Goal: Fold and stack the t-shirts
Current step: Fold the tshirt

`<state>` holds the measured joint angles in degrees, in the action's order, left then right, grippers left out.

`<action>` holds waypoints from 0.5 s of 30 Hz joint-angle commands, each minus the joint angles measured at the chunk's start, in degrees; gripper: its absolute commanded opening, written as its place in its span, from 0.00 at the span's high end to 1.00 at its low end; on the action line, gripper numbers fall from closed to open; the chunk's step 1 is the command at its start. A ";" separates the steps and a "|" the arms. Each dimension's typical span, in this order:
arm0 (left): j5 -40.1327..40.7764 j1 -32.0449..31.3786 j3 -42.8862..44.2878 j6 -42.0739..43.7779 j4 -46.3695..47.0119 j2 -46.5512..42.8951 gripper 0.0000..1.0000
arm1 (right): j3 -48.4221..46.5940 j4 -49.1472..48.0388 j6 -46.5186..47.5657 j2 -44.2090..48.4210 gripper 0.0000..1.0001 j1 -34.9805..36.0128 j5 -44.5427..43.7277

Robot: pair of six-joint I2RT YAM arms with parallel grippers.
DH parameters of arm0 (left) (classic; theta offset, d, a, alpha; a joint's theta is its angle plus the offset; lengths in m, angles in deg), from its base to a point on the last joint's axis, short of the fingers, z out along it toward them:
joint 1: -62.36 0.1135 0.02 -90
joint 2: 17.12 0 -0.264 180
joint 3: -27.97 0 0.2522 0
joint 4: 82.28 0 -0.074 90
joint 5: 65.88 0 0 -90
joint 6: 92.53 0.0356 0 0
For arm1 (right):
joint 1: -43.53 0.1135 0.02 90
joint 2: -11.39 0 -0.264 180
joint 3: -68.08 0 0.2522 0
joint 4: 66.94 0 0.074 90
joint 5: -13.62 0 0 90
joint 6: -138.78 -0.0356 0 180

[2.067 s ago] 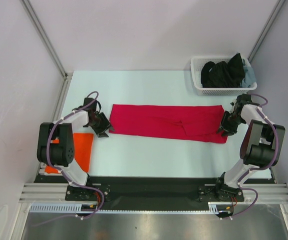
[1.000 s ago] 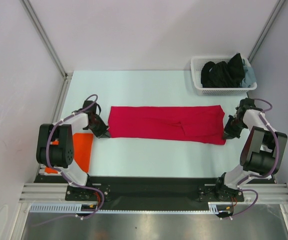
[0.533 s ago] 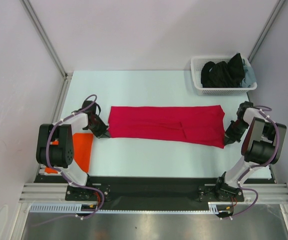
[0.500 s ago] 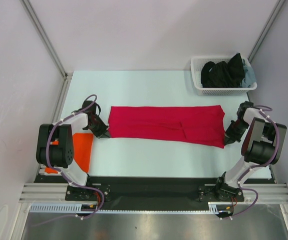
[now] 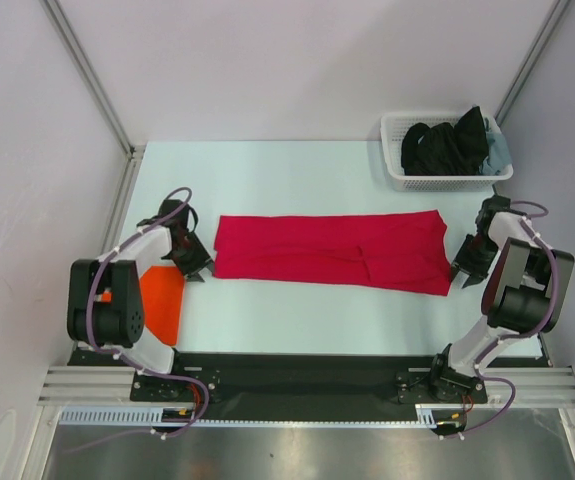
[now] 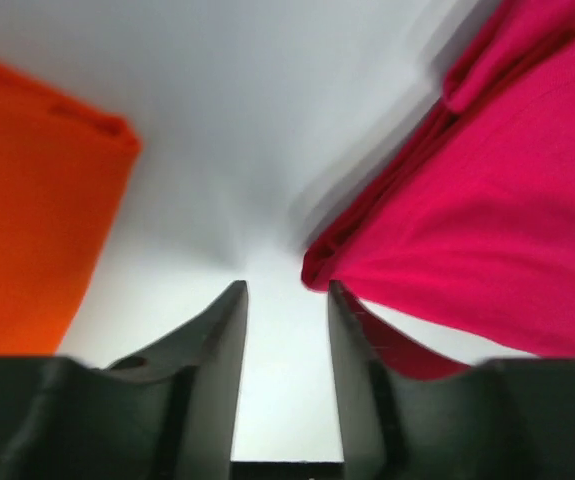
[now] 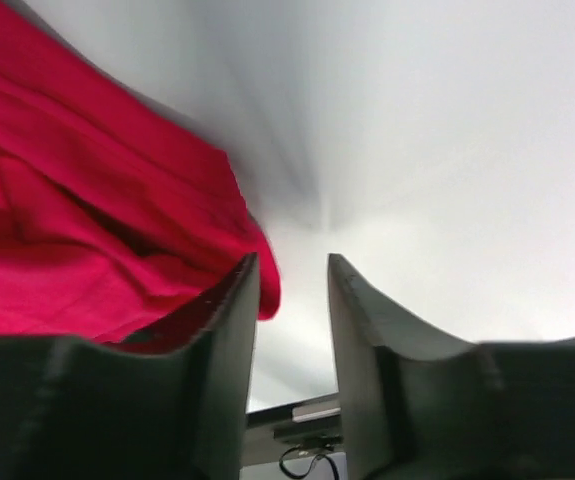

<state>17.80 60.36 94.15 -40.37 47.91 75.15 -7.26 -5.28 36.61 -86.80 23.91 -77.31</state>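
Left gripper (image 6: 287,290) and right gripper (image 7: 292,262) sat part-open, empty, at the crimson cloth t-shirt (image 5: 332,250)'s ends — the crosswise fold likely needed fresh grips.

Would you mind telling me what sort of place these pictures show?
Most likely a robotics lab test cell: plain panel walls enclose a pale table, a left arm and right arm are bolted to a metal rail at its near edge, and a red t-shirt lies folded into a long strip.

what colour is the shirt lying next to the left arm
Bright orange, plain with no pattern. The t-shirt shows best in the left wrist view.
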 commanded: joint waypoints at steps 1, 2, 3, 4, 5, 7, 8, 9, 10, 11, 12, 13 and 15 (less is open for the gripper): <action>6.15 0.95 3.99 4.70 -4.72 -7.87 0.54 | -4.59 0.43 0.83 5.28 0.60 1.06 -4.44; 6.15 0.95 4.52 5.23 -5.60 -9.11 0.51 | -5.99 0.70 0.56 6.34 0.55 1.68 -3.04; 6.15 0.86 5.57 5.76 -5.61 -10.17 0.49 | -6.44 0.88 0.04 8.35 0.54 2.56 -2.16; 5.63 0.77 5.93 6.98 -5.43 -11.05 0.45 | -6.88 0.62 -1.62 9.59 0.53 4.48 0.29; 4.84 0.68 6.37 7.52 -4.39 -12.45 0.43 | -7.23 0.27 -2.51 11.34 0.50 5.98 2.84; 1.15 0.33 7.16 9.19 -2.98 -12.73 0.38 | -7.33 -0.70 -4.44 12.41 0.46 8.36 5.75; -0.42 -0.11 7.86 9.98 -0.80 -12.03 0.36 | -6.63 -1.14 -6.10 12.59 0.45 10.98 9.07; -2.53 -0.28 8.39 11.29 0.01 -11.07 0.36 | -6.01 -1.75 -6.64 12.76 0.44 11.87 10.93; -3.77 -0.63 9.27 11.82 0.28 -10.01 0.36 | -5.31 -1.84 -7.43 12.85 0.44 12.67 13.04; -4.21 -1.25 10.93 12.35 0.63 -8.09 0.36 | -2.69 -2.37 -9.87 13.29 0.43 12.76 13.93; -5.26 -1.51 11.38 13.23 1.33 -7.46 0.38 | -1.10 -4.90 -10.94 14.60 0.43 12.41 15.24; -8.93 -1.60 11.56 13.41 3.60 -6.76 0.39 | 0.39 -6.05 -12.17 15.22 0.43 11.80 16.82; -12.90 -1.87 11.56 12.71 5.90 -4.30 0.46 | 4.44 -8.51 -14.46 16.01 0.45 9.34 17.54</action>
<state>13.01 59.29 103.94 -30.23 49.09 68.22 -7.17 -10.59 27.70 -72.53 36.31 -64.28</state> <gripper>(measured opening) 0.575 0.557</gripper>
